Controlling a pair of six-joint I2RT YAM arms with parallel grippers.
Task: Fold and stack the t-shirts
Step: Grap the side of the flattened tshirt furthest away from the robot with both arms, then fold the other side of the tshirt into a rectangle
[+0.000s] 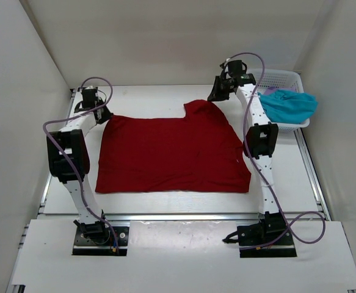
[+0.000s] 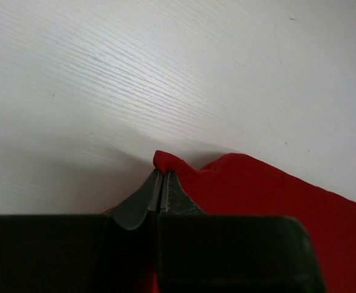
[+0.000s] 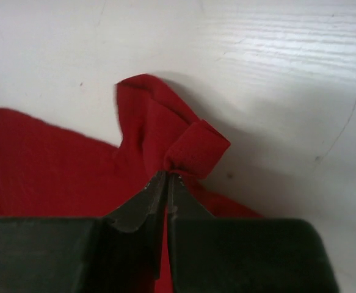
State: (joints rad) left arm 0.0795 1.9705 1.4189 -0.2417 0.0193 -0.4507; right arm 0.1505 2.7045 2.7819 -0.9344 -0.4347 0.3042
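Count: two arms, two grippers, two shirts plainly in view, one basket.

Item 1, red t-shirt (image 1: 171,152): deep red, plain cloth. It lies spread flat across the middle of the white table (image 1: 165,97) in a roughly rectangular shape. The surface is mostly smooth and the near edge runs straight. At the far right corner a lobe of cloth reaches up past the far edge. A small white speck shows near the right edge.

Item 2, teal t-shirt (image 1: 290,105): teal blue and crumpled. It is heaped in the white mesh basket (image 1: 284,76) at the far right of the table and spills over the basket's right rim. It lies well apart from the red shirt.

Left gripper (image 2: 162,183): positioned at the far left corner of the red t-shirt. In the wrist view the fingers are pressed together with no gap. A small peak of red cloth edge is pinched at the tips and raised slightly off the table.

Right gripper (image 3: 167,177): positioned at the far right lobe of the same shirt. The fingers are closed together on a bunched fold of red cloth. Just beyond the tips the fabric is gathered and rolled over on itself.
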